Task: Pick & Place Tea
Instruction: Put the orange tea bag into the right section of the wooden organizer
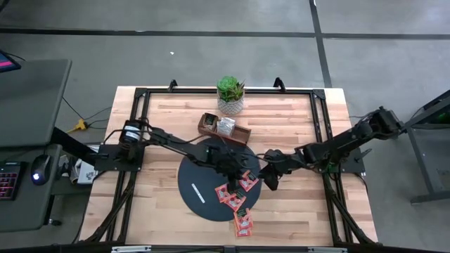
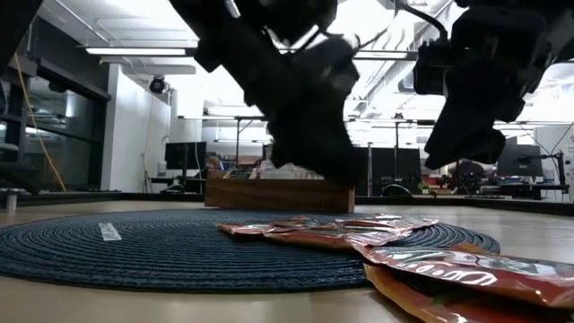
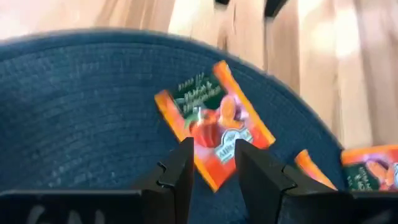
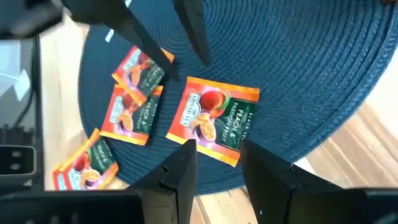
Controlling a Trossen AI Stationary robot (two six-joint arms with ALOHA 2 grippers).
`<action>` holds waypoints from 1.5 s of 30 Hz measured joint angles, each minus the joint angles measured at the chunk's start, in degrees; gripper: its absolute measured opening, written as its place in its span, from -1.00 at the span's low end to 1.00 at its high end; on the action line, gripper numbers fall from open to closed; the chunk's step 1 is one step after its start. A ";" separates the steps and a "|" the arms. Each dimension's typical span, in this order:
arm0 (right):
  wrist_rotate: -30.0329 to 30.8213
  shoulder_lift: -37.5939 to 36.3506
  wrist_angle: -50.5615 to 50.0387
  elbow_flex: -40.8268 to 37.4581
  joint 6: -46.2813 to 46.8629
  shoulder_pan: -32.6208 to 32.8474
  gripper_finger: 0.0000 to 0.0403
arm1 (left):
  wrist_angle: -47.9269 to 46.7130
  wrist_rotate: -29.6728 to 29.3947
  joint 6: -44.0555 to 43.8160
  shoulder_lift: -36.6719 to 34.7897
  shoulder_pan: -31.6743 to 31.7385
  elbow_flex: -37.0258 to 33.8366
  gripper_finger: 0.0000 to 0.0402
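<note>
This is a robotics lab in an open-plan office. The wooden surface [image 1: 295,119] stands in a black metal frame [image 1: 320,98] on a grey tiled floor [image 1: 211,56]. Beside it a desk [image 1: 28,98] carries a mouse [image 1: 40,169] and keyboard [image 1: 8,179]. Beyond are ceiling strip lights [image 2: 143,51], monitors [image 2: 184,154] and glass partitions [image 2: 54,135].

The surface [image 1: 176,116] is pale wood planking framed by black rails, standing on a grey concrete floor [image 1: 211,53] crossed by dark seam lines. Beyond its left edge sits a grey desk [image 1: 31,98] carrying a computer mouse [image 1: 40,169] and part of a keyboard [image 1: 8,179] with pink lighting. From table height, the room behind is an open office: white ceiling with fluorescent strip lights [image 2: 134,51], a white pillar [image 2: 134,126], glass partitions at the left, and dark monitors [image 2: 184,154] on distant desks.
</note>
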 joint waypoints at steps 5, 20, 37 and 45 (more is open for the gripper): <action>-0.77 0.04 0.45 0.07 -0.46 -1.04 -0.40 | -1.54 0.97 -0.32 2.35 -0.05 2.85 -0.43; -1.72 0.12 0.91 0.07 -1.32 -2.95 -0.40 | -2.50 -2.22 -4.00 3.37 -0.74 3.15 -0.43; -2.70 0.59 0.44 0.07 9.97 -3.58 -0.40 | -3.30 -4.82 -3.18 3.37 -1.24 3.15 -0.43; -5.35 4.31 2.32 0.07 11.20 -4.44 -0.40 | -3.29 -4.79 -2.96 3.37 -1.48 3.12 -0.43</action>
